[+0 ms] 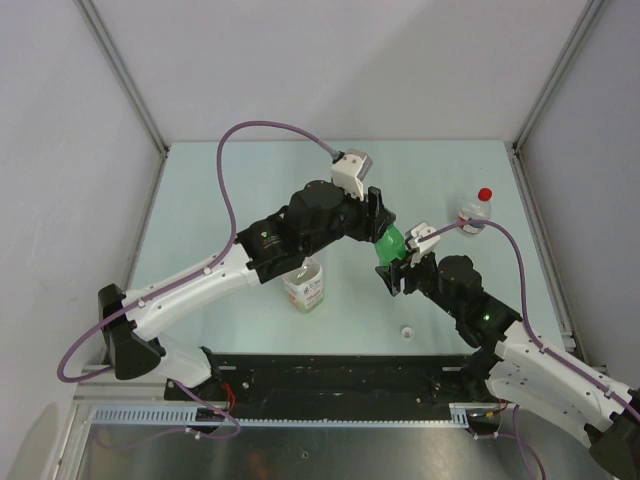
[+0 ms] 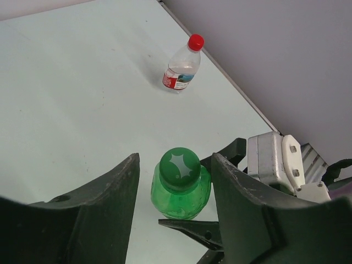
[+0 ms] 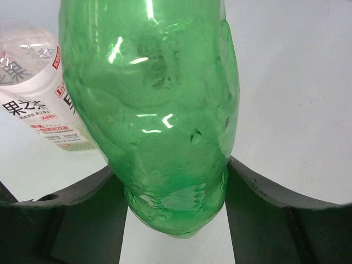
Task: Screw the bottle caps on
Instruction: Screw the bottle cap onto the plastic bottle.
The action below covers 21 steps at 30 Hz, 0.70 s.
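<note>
The left gripper (image 2: 175, 157) was seen with its jaws spread, one finger on each side of the green cap (image 2: 179, 168). A strip of table (image 1: 200, 200) was visible between the left-hand finger and the cap, and no contact was shown on either side. The cap was seated on the neck of the green bottle (image 3: 154, 99), its top face turned toward the left wrist camera. The bottle's long axis was therefore judged to run along that gripper's line of approach. The bottle's body was pinched between the fingers of the right gripper (image 3: 168, 176), both pressed against the plastic. The left gripper was taken to be the free one and the one placed for the cap. A closing on the cap and a twist about the bottle's axis were judged to be called for next.

Further out, the red cap (image 2: 196, 42) was seen on the small clear bottle (image 2: 179, 69), well apart. The white cap (image 1: 407, 331) lay loose on the table near the right arm and was shown by the top view alone. The mouth of the wider clear bottle (image 1: 304, 285) was hidden there by the left arm. The gap at the green cap was shown only by the left wrist view, and the hold on the body by all three views
</note>
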{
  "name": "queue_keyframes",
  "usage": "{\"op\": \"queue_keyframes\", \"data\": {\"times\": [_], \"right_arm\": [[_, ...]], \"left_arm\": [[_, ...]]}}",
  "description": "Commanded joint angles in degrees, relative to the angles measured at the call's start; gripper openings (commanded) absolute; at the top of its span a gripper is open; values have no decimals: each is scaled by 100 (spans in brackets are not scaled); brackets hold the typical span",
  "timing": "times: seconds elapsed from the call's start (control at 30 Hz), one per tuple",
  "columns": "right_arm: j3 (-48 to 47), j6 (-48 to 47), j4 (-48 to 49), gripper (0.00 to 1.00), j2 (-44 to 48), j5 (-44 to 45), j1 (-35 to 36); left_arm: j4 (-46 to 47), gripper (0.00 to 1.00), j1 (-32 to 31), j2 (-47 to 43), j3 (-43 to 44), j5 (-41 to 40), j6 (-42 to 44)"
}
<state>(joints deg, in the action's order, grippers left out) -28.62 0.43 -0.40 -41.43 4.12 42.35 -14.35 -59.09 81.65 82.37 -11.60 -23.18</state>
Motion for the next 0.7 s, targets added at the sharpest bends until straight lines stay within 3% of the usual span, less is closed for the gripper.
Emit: {"op": "queue_keyframes", "data": {"times": [0.0,0.47,0.67], "right_arm": [[-240,-21,327,0,42,-113,-17],[-240,63,295,0,195,-197,-17],[-240,76,271,0,220,-271,-23]], "left_arm": [[85,58,-4,11,284,-7,-96],[53,53,1,-123,116,228,-103],[38,46,-1,-116,122,323,-93]]}}
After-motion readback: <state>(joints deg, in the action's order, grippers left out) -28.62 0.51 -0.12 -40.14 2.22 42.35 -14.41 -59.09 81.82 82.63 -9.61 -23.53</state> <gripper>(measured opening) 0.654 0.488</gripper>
